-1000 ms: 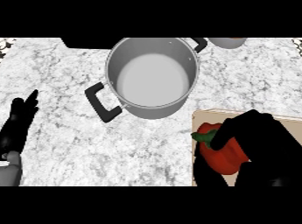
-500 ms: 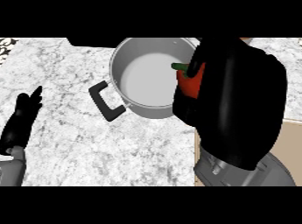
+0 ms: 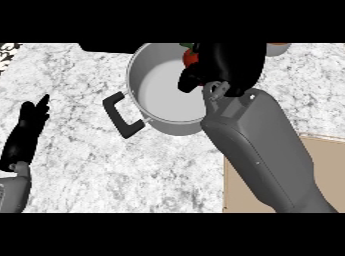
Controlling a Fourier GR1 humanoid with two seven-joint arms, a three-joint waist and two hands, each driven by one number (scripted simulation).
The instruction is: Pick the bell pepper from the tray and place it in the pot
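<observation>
Far left: left hand (image 3: 27, 131) resting on the marble table (image 3: 94, 170), fingers straight and relaxed, holding nothing, well apart from the work; unmoved over the last second.

Centre: steel pot (image 3: 160, 107) with its black side handle (image 3: 122, 115) pointing toward the lower left, pale inside mostly bare.

Just right of centre, at the pot's far rim: right hand (image 3: 223, 67) curled round the red bell pepper (image 3: 191, 57), only a sliver of red and a touch of green stem showing past the black fingers. A second ago down at the tray, closed on the pepper; half a second ago lifted beside the pot's right wall; now carried up and over the opening, grey forearm stretched across the pot's right edge. Meaning: pick done, transport nearly done, release not yet made.

Lower right: tan tray (image 3: 337, 180), partly hidden by the forearm, nothing visible on its exposed part.

Likely remaining: opening the fingers above the pot's interior.
</observation>
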